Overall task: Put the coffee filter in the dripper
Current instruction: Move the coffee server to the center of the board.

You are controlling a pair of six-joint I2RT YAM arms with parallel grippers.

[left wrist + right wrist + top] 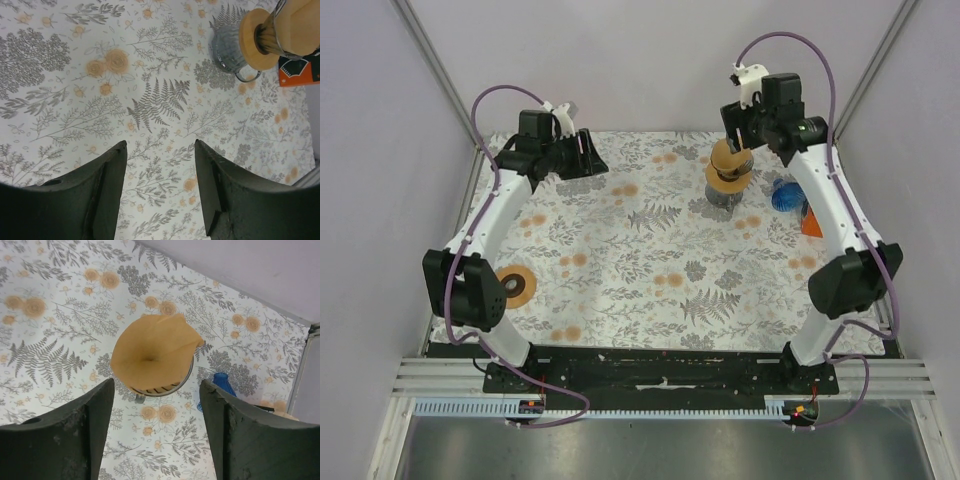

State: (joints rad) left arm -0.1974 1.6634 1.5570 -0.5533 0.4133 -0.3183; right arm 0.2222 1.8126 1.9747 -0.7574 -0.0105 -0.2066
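Observation:
The brown paper coffee filter [152,357] sits opened as a cone inside the dripper, whose metal rim [172,386] shows under its near edge. From above, the filter [728,158] stands in the dripper [724,190] at the back right of the table. My right gripper [157,384] hovers above it, open, with nothing between its fingers and clear of the paper. My left gripper [160,145] is open and empty over bare cloth at the back left [585,155]. In its view the dripper [227,50] and filter [300,25] appear at the top right.
A blue object [786,195] and an orange packet [811,222] lie right of the dripper, close to the right arm. A round wooden ring [517,286] rests near the left arm's elbow. The floral cloth [650,260] covers the table, with walls at the back and sides.

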